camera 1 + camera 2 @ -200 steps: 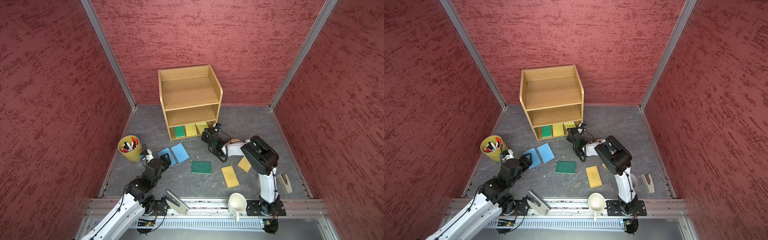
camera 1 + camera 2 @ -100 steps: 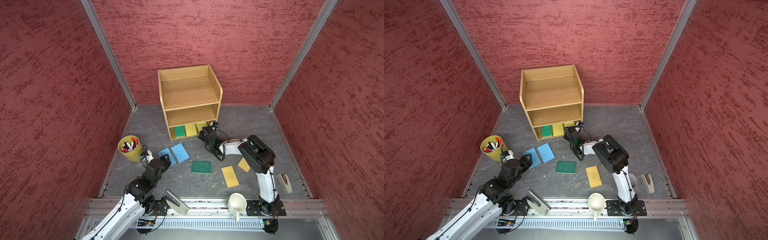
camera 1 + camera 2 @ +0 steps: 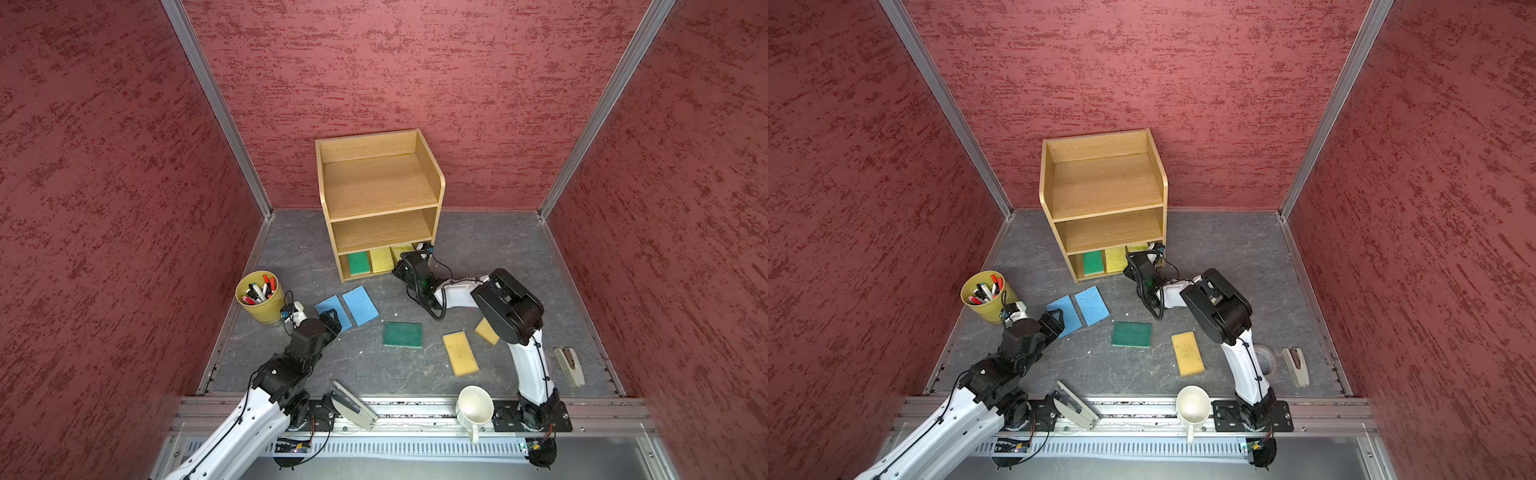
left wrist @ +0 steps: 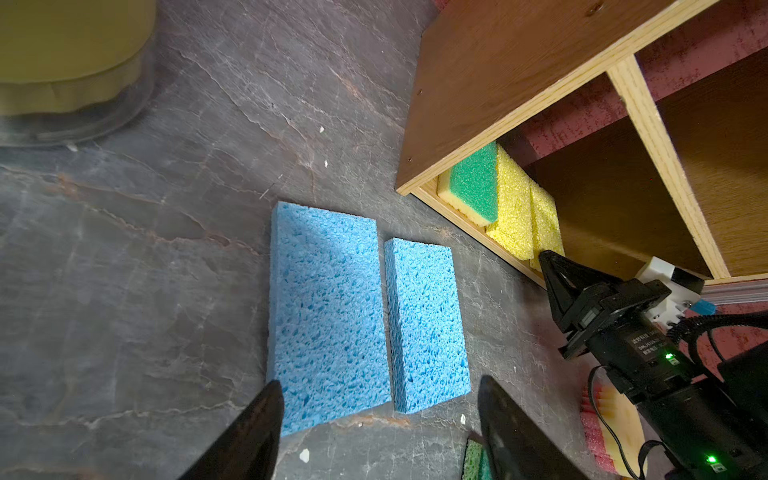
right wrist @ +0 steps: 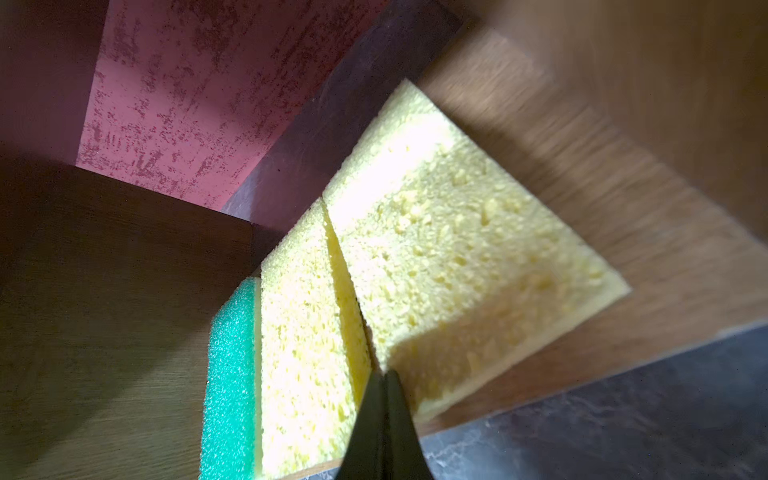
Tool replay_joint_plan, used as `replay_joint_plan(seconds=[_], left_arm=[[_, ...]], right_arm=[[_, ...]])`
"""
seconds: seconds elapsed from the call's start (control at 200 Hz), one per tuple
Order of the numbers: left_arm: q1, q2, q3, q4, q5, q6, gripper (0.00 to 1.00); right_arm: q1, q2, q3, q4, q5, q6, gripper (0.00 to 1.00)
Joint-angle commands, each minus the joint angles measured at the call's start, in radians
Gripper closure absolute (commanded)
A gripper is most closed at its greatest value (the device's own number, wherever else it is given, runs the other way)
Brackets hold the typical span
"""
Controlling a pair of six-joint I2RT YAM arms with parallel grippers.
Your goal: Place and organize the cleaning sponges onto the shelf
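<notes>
Right gripper (image 5: 384, 376): jaws pressed together, nothing between them. The tips rest at the front edge of the bottom tier of the light oak three-tier wooden shelf (image 3: 378, 187), on the seam between the two bright yellow porous sponges (image 5: 307, 332) lying flat there. A green-topped sponge (image 5: 230, 374) lies against the far side of that pair, so three pads sit in a row on this tier; the upper two tiers are bare. Left gripper (image 4: 379, 382): jaws wide apart and empty, hovering over the grey slate-patterned table (image 4: 145, 249) at the near ends of the two blue rectangular sponges (image 4: 328, 316), which lie flat, side by side and almost touching. Their long axes run straight away from this gripper toward the shelf, and the open fingers (image 4: 266, 415) bracket the pair's combined width, not one pad. The left arm is clearly the nearer to these. In my judgement the coming pick turns on shifting sideways to centre on one blue pad across its short side, otherwise both may be pinched together. Unshelved in a top view: a dark green rectangular sponge (image 3: 402, 334) and a pale tan rectangular sponge (image 3: 460, 353) mid-table, and a second tan pad (image 3: 486, 331) partly hidden under the right arm. A yellow pen cup (image 3: 259, 307) stands beside the left gripper.
</notes>
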State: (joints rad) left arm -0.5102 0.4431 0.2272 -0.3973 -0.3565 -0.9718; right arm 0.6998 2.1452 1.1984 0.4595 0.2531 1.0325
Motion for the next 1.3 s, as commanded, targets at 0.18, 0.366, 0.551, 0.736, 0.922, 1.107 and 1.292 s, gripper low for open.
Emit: replay_joint_plan(seconds=[0.18, 0.366, 0.551, 0.736, 0.922, 1.107, 1.292], left_arm=[[0.008, -0.006, -0.002, 0.003, 0.008, 0.01, 0.27], [0.01, -0.003, -0.005, 0.005, 0.011, 0.011, 0.27], [0.012, 0.002, -0.004, 0.009, 0.014, 0.011, 0.27], [0.013, 0.016, -0.004, 0.018, 0.02, 0.006, 0.27], [0.013, 0.019, -0.005, 0.016, 0.021, 0.006, 0.27], [0.013, 0.019, -0.004, 0.016, 0.019, 0.006, 0.27], [0.015, 0.019, -0.005, 0.015, 0.017, 0.007, 0.26]], right_arm=[[0.012, -0.064, -0.022, -0.025, 0.083, -0.093, 0.96], [0.012, -0.108, -0.037, -0.073, 0.178, -0.243, 0.91], [0.014, -0.119, -0.048, -0.076, 0.225, -0.326, 0.9], [0.014, -0.094, -0.027, -0.076, 0.233, -0.343, 0.76], [0.013, -0.061, 0.005, -0.077, 0.218, -0.327, 0.72], [0.013, -0.024, 0.043, -0.092, 0.203, -0.316, 0.65], [0.013, -0.003, 0.05, -0.087, 0.195, -0.293, 0.68]])
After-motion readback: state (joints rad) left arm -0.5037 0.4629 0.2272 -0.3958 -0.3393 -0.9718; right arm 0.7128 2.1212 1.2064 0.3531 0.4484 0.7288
